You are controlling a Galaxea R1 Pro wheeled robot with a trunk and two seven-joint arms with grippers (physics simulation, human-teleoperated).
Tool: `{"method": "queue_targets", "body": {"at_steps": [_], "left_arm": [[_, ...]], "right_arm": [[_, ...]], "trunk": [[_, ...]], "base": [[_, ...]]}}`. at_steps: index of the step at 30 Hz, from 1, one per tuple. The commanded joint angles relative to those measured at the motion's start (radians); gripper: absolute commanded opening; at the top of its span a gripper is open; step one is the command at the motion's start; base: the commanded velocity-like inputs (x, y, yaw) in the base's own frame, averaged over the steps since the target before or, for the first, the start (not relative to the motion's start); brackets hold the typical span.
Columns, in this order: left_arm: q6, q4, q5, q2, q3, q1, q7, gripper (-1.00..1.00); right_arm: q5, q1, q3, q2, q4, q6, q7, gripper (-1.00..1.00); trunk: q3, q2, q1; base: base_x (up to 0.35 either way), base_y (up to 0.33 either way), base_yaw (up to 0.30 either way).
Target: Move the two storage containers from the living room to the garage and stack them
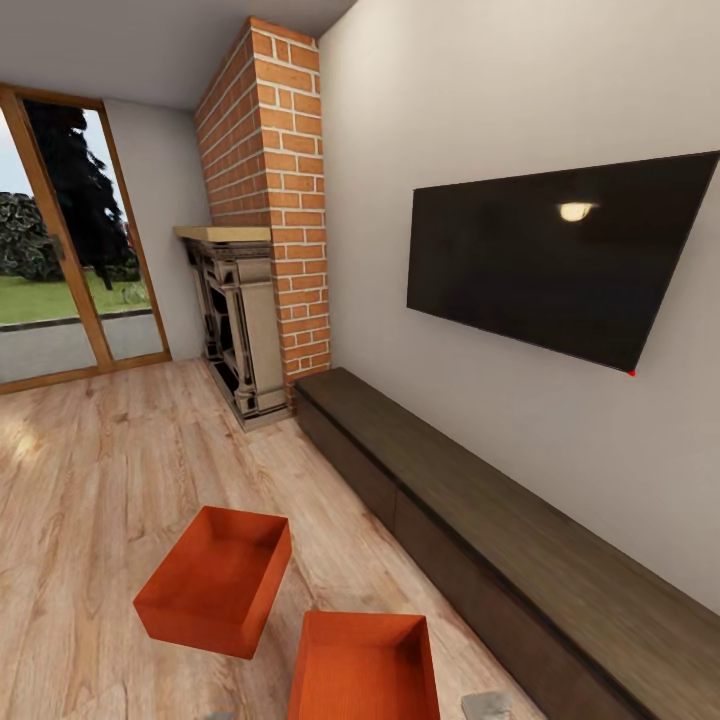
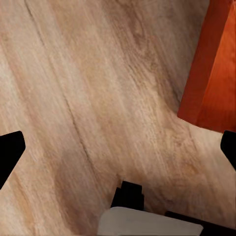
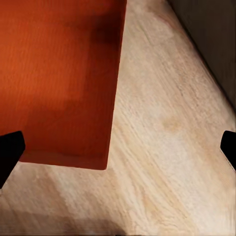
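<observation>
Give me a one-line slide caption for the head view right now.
Two empty orange storage containers on the living room's wood floor, beside the dark cabinet under the TV.

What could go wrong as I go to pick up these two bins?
The nearer bin sits close to the low cabinet, so the right hand, open beside the bin's wall, may bump the cabinet. The left hand hangs open over bare floor, only near a bin corner, so it may close on nothing. The farther bin sits skewed.
</observation>
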Motion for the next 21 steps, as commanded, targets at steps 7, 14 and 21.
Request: {"method": "queue_targets", "body": {"at_steps": [7, 14, 21], "left_arm": [[0.012, 0.082, 0.021, -0.006, -0.004, -0.137, 0.005, 1.0], [0.011, 0.103, 0.017, -0.031, -0.008, -0.311, 0.004, 1.0], [0.001, 0.109, 0.016, -0.069, -0.009, -0.325, 0.003, 1.0]], "right_arm": [[-0.074, -0.08, 0.008, 0.0, 0.004, -0.007, -0.034, 1.0], [-0.13, -0.173, 0.008, 0.004, 0.04, -0.01, -0.042, 1.0], [-0.133, -0.175, 0.006, 0.005, 0.041, -0.046, -0.042, 1.0]], "trunk": [[-0.001, -0.001, 0.0], [-0.001, -0.001, 0.0], [-0.001, -0.001, 0.0]], "base": [[0.0, 0.0, 0.0], [0.0, 0.0, 0.0], [0.0, 0.0, 0.0]]}}
